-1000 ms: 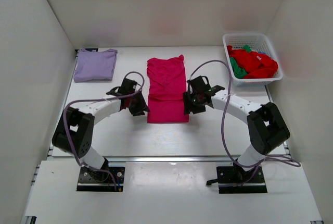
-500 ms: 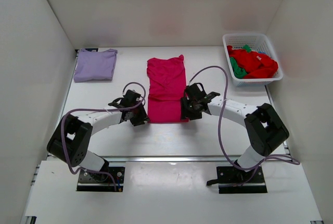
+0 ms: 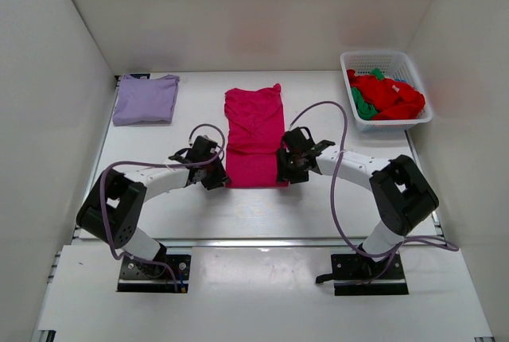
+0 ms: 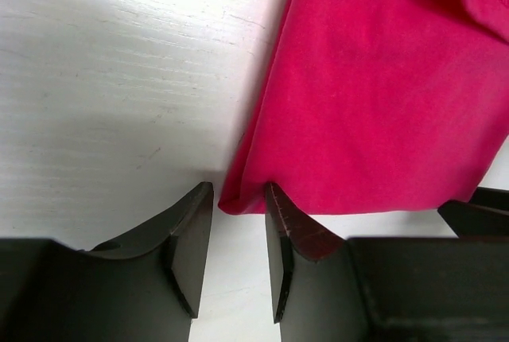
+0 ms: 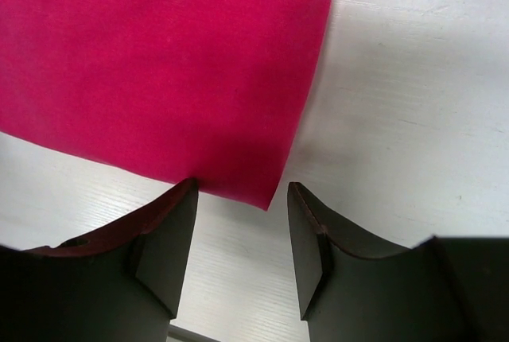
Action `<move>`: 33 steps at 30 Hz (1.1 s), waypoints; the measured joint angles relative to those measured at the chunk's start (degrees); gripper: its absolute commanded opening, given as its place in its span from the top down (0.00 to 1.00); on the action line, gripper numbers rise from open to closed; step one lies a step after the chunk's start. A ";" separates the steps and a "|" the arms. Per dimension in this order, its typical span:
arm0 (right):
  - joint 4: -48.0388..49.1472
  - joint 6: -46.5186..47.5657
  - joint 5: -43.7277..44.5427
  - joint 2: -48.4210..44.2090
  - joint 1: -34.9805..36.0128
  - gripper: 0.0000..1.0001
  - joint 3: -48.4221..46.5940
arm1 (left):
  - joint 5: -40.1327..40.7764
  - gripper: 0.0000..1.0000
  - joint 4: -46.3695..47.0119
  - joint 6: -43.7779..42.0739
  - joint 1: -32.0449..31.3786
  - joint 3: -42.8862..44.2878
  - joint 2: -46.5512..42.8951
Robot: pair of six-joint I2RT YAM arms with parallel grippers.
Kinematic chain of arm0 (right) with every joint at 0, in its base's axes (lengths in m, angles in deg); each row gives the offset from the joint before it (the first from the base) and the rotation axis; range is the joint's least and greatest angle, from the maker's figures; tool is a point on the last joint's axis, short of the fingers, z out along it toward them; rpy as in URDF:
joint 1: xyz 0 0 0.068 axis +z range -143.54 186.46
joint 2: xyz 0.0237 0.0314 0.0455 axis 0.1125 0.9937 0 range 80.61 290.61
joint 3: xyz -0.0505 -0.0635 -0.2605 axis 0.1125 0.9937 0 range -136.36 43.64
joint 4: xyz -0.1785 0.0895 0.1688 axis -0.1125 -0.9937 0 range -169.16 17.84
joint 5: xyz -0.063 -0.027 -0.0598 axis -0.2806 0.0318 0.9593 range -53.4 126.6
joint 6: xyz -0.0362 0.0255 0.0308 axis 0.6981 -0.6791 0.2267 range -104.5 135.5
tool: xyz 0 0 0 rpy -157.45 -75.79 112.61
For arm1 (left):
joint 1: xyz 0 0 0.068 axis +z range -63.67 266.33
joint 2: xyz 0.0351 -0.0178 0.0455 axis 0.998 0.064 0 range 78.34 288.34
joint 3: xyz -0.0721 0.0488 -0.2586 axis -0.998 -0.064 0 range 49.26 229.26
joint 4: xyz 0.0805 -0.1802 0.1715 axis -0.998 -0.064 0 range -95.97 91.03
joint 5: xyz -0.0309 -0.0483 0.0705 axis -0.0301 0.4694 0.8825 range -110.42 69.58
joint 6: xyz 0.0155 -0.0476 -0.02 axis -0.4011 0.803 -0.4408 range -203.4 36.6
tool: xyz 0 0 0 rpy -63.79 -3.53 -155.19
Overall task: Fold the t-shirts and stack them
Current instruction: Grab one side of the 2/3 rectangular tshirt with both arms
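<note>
At the near hem: two corners bracketed

Item: magenta t-shirt point(image 3: 254, 131), laid flat centrally, long axis near-to-far. We noted the left gripper point(image 4: 238, 191) half-open astride its near-left corner, right gripper point(image 5: 242, 185) likewise astride the near-right; neither gripped cloth.

The large t-shirt point(image 3: 254, 137) is plain, saturated magenta-pink, unpatterned, darker along its creases; the folded t-shirt point(image 3: 145, 99) is plain pale lavender; the heaped t-shirts point(image 3: 391, 94) are bright red, with a green t-shirt point(image 3: 362, 106) among them; the lattice basket point(image 3: 383, 59) is white, its walls an open grid; the table point(image 4: 111, 71) is white with a faint wood grain; the left gripper point(image 4: 238, 191) and right gripper point(image 5: 242, 187) are matt black, some finger edges tinged red; the left arm point(image 3: 159, 176) and right arm point(image 3: 358, 163) have white links and black joints; the cable point(image 3: 333, 187) is dull purple; the walls point(image 3: 238, 8) are off-white.
</note>
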 measured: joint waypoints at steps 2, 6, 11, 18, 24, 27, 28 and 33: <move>0.04 0.02 -0.07 0.37 0.00 0.55 0.00 | 0.00 0.58 0.37 0.13 -0.11 0.09 0.26; 0.39 0.09 -0.37 1.16 0.02 0.84 0.17 | 0.31 0.76 1.07 0.44 -0.74 0.50 1.27; 1.20 -0.24 -1.20 1.60 0.00 1.00 1.22 | 0.37 1.00 2.69 1.05 -1.44 0.48 2.27; -0.94 0.11 -1.60 0.28 1.42 1.00 1.57 | 1.33 1.00 -0.20 0.72 -4.33 0.33 0.68; -7.39 -0.24 -1.66 -8.09 7.39 1.00 2.03 | 2.19 1.00 -8.79 1.57 -8.87 -2.45 -10.38; -8.59 -1.66 -1.55 -13.51 10.23 1.00 3.98 | 2.86 1.00 -12.02 3.52 -10.97 -4.85 -17.84; -9.16 -2.43 -1.40 -15.21 11.43 1.00 4.94 | 3.17 1.00 -13.03 4.39 -11.74 -5.86 -20.13; -12.26 -7.98 0.70 -21.42 18.47 1.00 9.49 | 5.79 1.00 -20.09 8.90 -16.02 -8.98 -29.44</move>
